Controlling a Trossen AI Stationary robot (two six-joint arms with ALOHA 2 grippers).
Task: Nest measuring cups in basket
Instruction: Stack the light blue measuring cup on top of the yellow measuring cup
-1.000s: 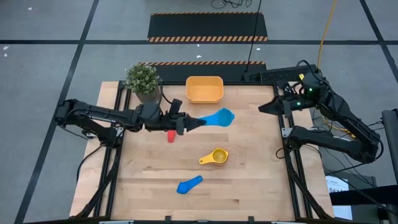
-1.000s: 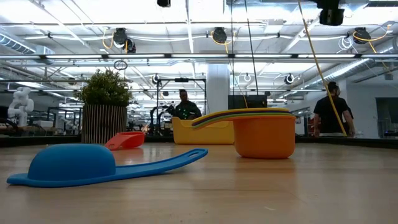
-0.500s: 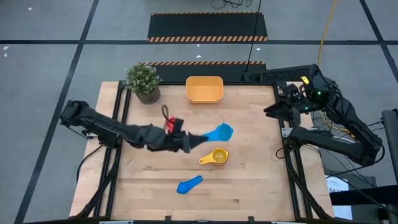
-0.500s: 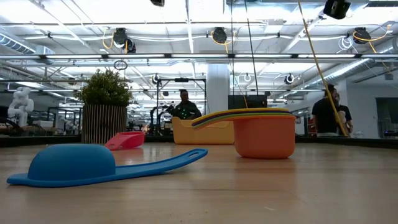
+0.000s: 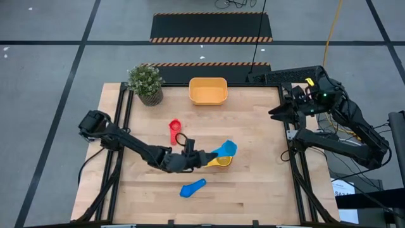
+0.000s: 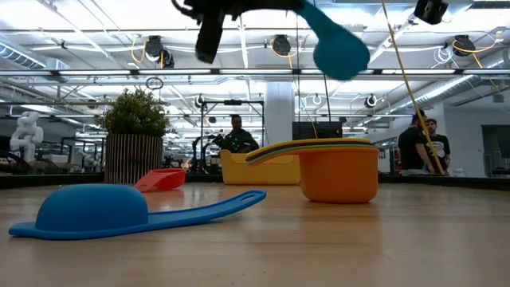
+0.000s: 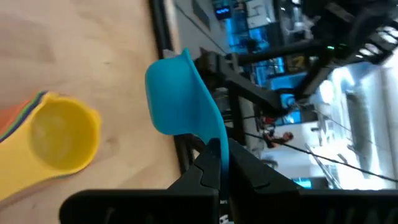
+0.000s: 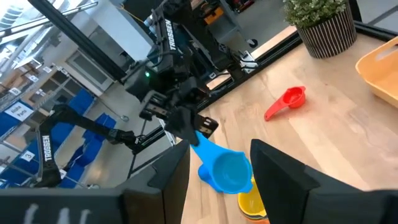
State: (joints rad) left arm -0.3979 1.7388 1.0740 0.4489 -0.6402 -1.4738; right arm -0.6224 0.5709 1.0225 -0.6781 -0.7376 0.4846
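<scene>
Roughly halfway, by the look of it. Left gripper (image 5: 204, 156) pinching a light blue cup (image 5: 226, 149) by the handle, hovering over the nested yellow-orange stack (image 5: 220, 161). Red cup (image 5: 174, 129) and other blue cup (image 5: 192, 187) loose on the table; basket (image 5: 207, 90) empty. Right gripper (image 5: 273, 112) parked at the table edge, fingers apart.

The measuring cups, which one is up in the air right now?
The light blue cup, held by its handle in the left gripper above the yellow stack. The red cup and darker blue cup lie on the table.
</scene>
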